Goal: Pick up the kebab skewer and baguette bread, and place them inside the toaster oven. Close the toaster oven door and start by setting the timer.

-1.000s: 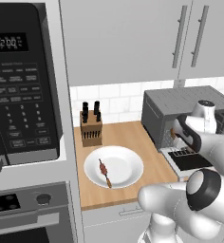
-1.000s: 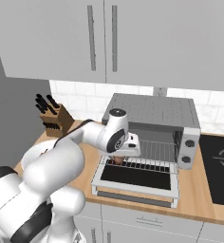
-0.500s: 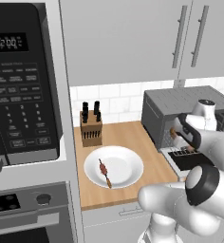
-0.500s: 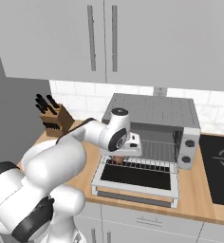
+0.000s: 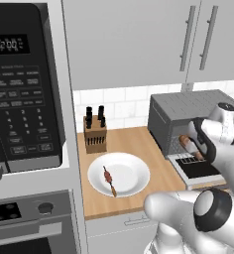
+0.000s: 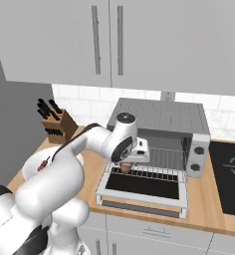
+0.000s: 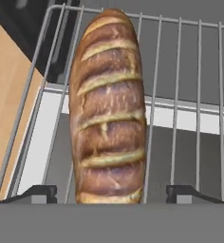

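**Baguette on the pulled-out rack, skewer on the plate**

You have the baguette bread (image 7: 109, 107) lying on the wire rack (image 7: 180, 95) of the toaster oven (image 6: 164, 119). In the hand view its long axis runs along the rack's wires, one end between the finger tips at the bottom of the view, the other reaching to the rack's far bar. In the left base view you see the loaf (image 5: 188, 146) as a short brown shape in the oven's mouth, slanting out toward the front.

The end effector (image 7: 111, 192) is spread wide: its two dark tips stand on either side of the loaf's near end with a clear gap to each, so it grips nothing. In the right base view the hand hides the loaf almost wholly.

The toaster oven door (image 6: 144, 187) is dropped flat, glass up, in front of the oven on the worktop (image 5: 134, 144).

The kebab skewer (image 5: 109, 179) lies on the white plate (image 5: 134, 166), well left of the oven, its long axis running from the back toward the front edge, meat chunks at the rear end. In the right base view the arm cuts the plate off.

A knife block (image 5: 94, 134) stands behind the plate by the tiled wall
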Controlling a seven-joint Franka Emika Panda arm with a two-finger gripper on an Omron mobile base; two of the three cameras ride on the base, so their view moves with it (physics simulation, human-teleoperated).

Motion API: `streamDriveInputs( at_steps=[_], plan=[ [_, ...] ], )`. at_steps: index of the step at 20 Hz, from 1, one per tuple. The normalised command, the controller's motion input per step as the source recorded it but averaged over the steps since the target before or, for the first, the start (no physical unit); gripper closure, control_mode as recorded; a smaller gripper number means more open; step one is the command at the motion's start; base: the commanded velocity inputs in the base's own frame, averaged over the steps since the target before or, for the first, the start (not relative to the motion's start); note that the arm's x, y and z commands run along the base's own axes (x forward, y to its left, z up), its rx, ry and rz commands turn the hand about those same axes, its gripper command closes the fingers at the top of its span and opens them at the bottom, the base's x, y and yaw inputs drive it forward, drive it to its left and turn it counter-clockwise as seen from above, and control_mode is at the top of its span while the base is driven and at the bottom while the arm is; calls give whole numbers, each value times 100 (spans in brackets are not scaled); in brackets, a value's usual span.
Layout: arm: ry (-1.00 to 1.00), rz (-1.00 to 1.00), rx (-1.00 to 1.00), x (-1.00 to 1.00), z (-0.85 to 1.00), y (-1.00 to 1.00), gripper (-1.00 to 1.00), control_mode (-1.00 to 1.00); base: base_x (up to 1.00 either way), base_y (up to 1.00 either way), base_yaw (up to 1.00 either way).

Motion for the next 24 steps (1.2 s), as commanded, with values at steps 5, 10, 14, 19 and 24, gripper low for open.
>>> streamDriveInputs(
  at_steps=[5, 10, 14, 19, 24],
  plan=[
    [-9, -1, 0, -40, 26, 3, -100, -100, 0, 0, 0],
    [-1, -3, 1, -98, 25, 72, -100, -100, 0, 0, 0],
    [0, -10, 0, -61, 22, 96, -100, -100, 0, 0, 0],
    [0, -5, 0, -32, 9, 100, -100, -100, 0, 0, 0],
    [0, 0, 2, -8, 0, 100, -100, -100, 0, 0, 0]
  ],
)
